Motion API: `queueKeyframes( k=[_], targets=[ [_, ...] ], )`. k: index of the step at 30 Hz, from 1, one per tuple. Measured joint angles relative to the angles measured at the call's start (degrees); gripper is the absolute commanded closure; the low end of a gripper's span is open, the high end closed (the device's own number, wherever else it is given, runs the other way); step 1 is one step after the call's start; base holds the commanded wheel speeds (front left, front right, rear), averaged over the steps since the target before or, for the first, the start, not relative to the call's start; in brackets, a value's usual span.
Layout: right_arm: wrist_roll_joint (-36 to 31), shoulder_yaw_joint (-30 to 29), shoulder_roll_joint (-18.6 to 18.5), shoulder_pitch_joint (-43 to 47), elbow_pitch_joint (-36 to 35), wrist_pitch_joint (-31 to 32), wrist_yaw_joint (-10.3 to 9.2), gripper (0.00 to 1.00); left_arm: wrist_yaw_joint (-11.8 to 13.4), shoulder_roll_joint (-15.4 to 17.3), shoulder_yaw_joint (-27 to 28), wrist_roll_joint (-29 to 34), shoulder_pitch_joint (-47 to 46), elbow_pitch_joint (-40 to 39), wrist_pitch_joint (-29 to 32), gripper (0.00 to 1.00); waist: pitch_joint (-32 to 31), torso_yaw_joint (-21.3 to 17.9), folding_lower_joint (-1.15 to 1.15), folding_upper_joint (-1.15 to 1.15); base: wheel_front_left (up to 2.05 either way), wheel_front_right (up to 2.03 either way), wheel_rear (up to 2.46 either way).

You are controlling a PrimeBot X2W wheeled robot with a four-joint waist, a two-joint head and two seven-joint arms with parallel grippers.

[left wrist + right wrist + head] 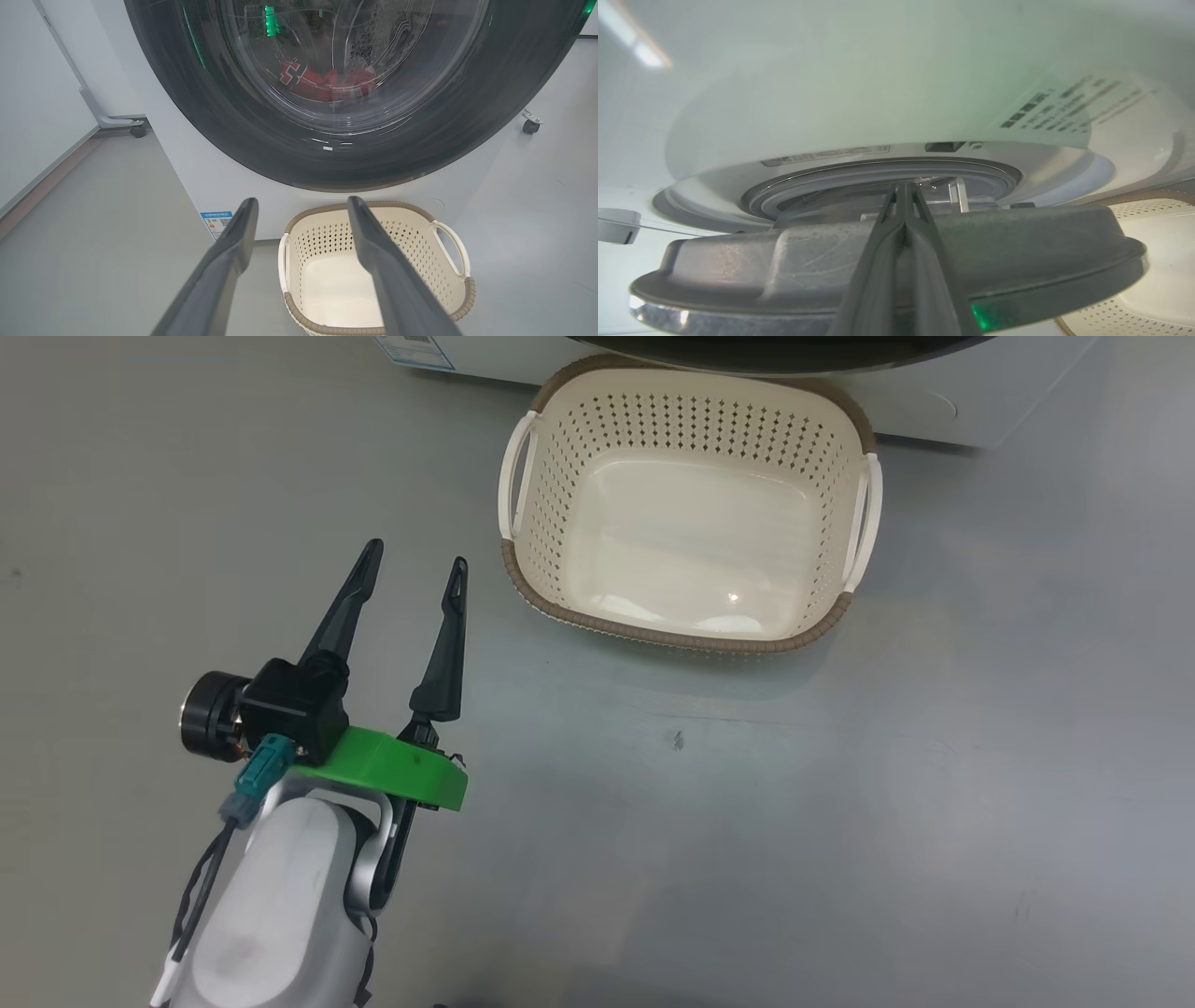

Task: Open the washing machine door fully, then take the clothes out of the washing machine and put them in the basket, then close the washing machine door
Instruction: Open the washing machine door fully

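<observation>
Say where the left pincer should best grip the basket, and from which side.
Probably the white handle on the left of the basket, from above: it bows off the wall, leaving a slot for one finger, and lies nearest the open left pincer.

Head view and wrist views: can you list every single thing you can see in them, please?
washing machine: one, white, behind the basket.
washing machine door: one, black ring round clear glass, above the basket.
clothes: red heap, count unclear, inside the machine, seen through the door.
basket: one, cream with brown rim, on the floor before the machine.
label: one, blue, low on the machine's front.
wheels: two, dark, on the floor either side of the machine.
floor: one, grey, under everything.
left gripper: one, dark, open, left of the basket.
right gripper: one, dark, shut, by the door's inner side.
</observation>
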Motion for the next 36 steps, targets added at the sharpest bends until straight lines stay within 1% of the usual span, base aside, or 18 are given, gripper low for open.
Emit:
queueKeyframes(
  k=[2, 7, 21, 28, 31, 32, 36],
  targets=[
    [0.4, 0.1, 0.04, 0.51, 0.31, 0.63, 0.86, 1.0, 0.0, 0.0, -0.05, 0.0, 0.0, 0.22, 0.0, 0.0, -0.35, -0.14, 0.0, 0.0, 0.0, 0.0, 0.0],
    [0.86, 0.51, 0.3, 1.63, 0.73, 2.36, 1.66, 1.0, 0.47, 0.0, -0.08, 0.07, 0.01, 0.69, 0.0, 0.0, -1.14, -0.42, 0.0, 0.0, 0.0, 0.0, 0.0],
    [2.96, 1.94, 3.12, 6.83, 2.04, 6.72, 4.98, 1.0, 0.79, 0.0, -0.04, 0.24, 0.21, 1.94, 0.0, 0.0, -4.47, -1.61, 0.0, 0.0, 0.0, 0.0, 0.0],
    [3.78, 1.86, 3.85, 8.87, 2.31, 7.37, 5.86, 1.0, 0.98, 0.0, 0.0, 0.56, 0.94, 2.42, 0.0, 0.0, -6.11, -2.31, 0.0, 0.0, 0.0, 0.0, 0.0],
    [3.82, 1.42, 3.83, 9.05, 2.25, 7.22, 5.91, 1.0, 0.98, 0.0, -0.01, 0.56, 1.08, 2.42, 0.0, 0.0, -6.44, -2.58, 0.0, 0.0, 0.0, 0.0, 0.0],
    [3.75, 1.31, 3.81, 9.11, 2.24, 6.83, 6.28, 1.0, 0.98, 0.0, -0.01, 0.56, 1.08, 2.42, 0.0, 0.0, -6.52, -2.63, 0.0, 0.0, 0.0, 0.0, 0.0],
    [3.74, 0.98, 3.86, 9.64, 2.27, 6.5, 6.71, 1.0, 0.98, 0.0, -0.08, 0.56, 1.1, 2.48, 0.0, 0.0, -6.85, -2.79, 0.0, 0.0, 0.0, 0.0, 0.0]
  ],
)
